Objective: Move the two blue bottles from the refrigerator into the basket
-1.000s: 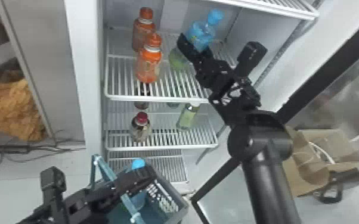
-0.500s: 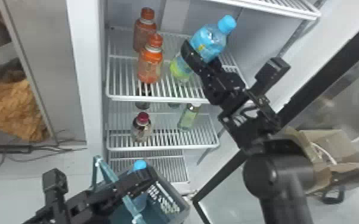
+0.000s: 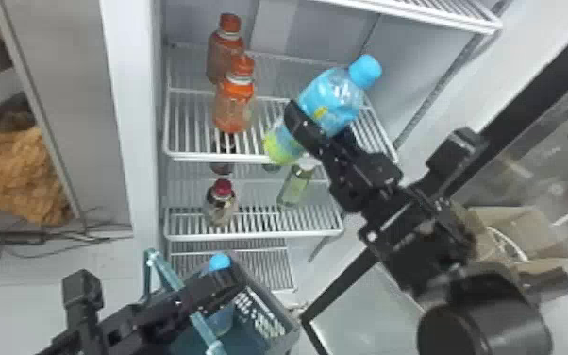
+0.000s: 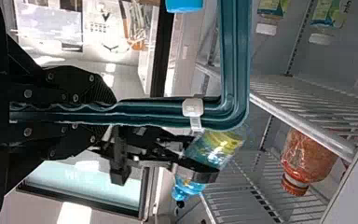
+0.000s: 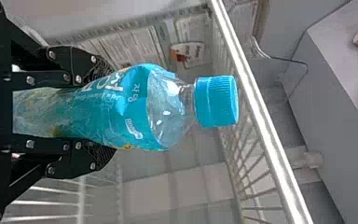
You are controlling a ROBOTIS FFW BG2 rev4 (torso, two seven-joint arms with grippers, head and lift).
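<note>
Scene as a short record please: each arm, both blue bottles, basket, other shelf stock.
right_pincer: right pincer, shut on a blue-capped clear plastic bottle with blue label
held_bottle: tilted, cap end up, at the refrigerator's wire shelf
left_pincer: left pincer, shut on the teal plastic handle
other_blue_bottle: second blue-capped bottle, in the grey-teal plastic basket
shelf_stock: two orange-capped bottles, front one; below, a dark-red-capped bottle
task_state: one in, one held
</note>
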